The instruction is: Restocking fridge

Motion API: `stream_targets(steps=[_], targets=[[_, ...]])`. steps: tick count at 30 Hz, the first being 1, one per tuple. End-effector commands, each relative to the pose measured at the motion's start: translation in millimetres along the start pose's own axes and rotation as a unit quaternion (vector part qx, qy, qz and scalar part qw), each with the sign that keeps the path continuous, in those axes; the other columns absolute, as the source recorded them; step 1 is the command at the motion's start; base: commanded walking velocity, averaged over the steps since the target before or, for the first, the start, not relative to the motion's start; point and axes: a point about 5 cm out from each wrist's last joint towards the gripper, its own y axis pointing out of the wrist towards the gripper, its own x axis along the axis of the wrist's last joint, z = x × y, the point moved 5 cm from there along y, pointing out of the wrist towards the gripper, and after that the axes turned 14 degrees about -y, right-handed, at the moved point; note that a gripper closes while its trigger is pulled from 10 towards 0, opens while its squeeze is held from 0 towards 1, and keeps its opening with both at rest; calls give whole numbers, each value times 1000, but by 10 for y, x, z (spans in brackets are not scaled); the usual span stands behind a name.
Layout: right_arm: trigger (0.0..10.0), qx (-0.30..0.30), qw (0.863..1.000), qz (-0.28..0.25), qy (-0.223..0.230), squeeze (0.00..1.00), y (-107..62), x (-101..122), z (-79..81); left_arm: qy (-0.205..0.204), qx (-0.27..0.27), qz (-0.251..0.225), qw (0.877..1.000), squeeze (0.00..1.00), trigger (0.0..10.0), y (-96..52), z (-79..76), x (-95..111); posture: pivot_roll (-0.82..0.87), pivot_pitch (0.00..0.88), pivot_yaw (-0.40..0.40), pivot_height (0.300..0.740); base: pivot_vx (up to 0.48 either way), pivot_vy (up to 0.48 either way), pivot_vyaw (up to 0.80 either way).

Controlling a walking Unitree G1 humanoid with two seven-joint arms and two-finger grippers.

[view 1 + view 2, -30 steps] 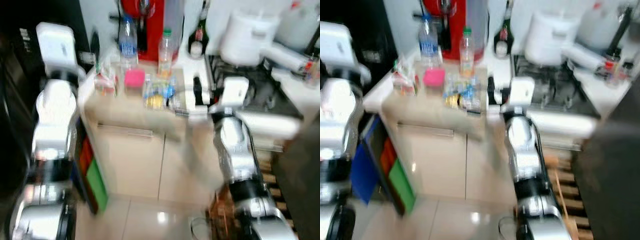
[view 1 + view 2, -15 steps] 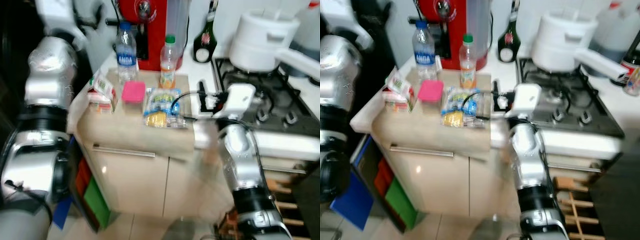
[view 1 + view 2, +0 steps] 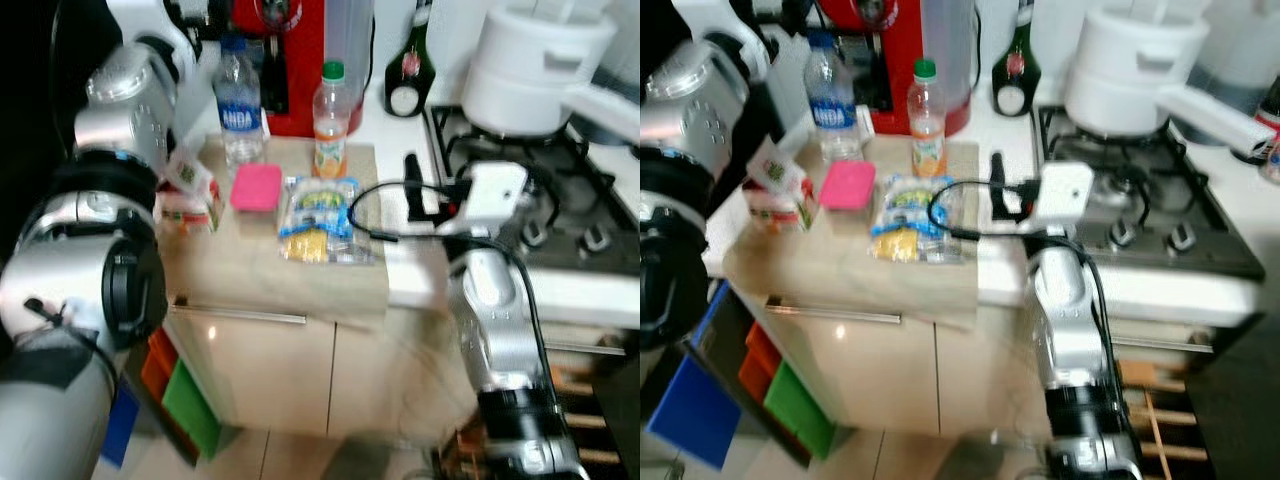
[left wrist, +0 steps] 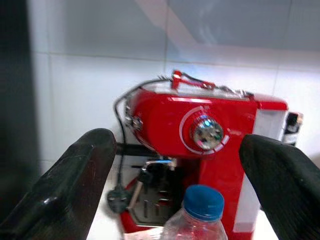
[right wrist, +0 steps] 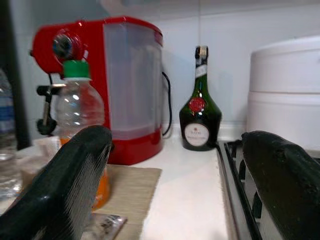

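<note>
On the wooden counter top (image 3: pixel 250 270) stand a water bottle with a blue cap (image 3: pixel 240 100) and an orange juice bottle with a green cap (image 3: pixel 330 120). In front of them lie a pink box (image 3: pixel 256 186), a clear snack packet (image 3: pixel 320 215) and a small carton (image 3: pixel 190 185). My left gripper (image 4: pixel 177 150) is raised at the back left, open, just above and in front of the water bottle cap (image 4: pixel 202 202). My right gripper (image 3: pixel 412 190) hovers open over the white strip beside the packet, level with the juice bottle (image 5: pixel 80 125).
A red coffee machine (image 3: pixel 290 50) and a dark green bottle (image 3: pixel 408 70) stand at the back wall. A gas stove (image 3: pixel 560 200) with a white pot (image 3: pixel 535 70) lies to the right. Cabinet doors (image 3: pixel 300 370) and coloured bins (image 3: pixel 185 410) are below the counter.
The camera has come closer to the counter and the picture is sharper. My left arm has risen to the back left by the water bottle. The right gripper stays by the stove's edge.
</note>
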Motion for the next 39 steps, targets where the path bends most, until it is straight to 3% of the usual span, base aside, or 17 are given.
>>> stream_targets(steps=[1,5,7,12,20,29,39], targets=[[10000,-4,1000,-2,-1,0,-10,39,-31,19,-3,-9,1000,0,10000,35,-68,105,-120,0,74,740,0,0,0],[10000,-4,1000,2,-1,0,-47,35,-40,7,-8,12,1000,0,10000,43,-109,-41,-131,0,84,740,0,0,0],[10000,-6,1000,5,-2,0,-76,32,-50,29,-5,20,999,0,10000,42,-109,-91,-140,0,92,740,0,0,0],[10000,-8,1000,11,-5,0,-160,21,-65,66,28,23,997,0,10000,25,5,-124,-159,0,106,740,0,0,0],[10000,-16,1000,25,-10,0,-276,-4,-110,71,44,26,996,0,10000,15,61,-144,-186,0,128,740,0,0,0],[10000,-21,999,41,-12,0,-383,-20,-142,38,58,44,997,0,10000,-5,109,-256,-210,0,140,740,0,0,0],[10000,30,999,29,2,0,-477,123,-36,11,86,63,994,0,10000,-60,234,-401,-247,11,139,740,0,0,0]])
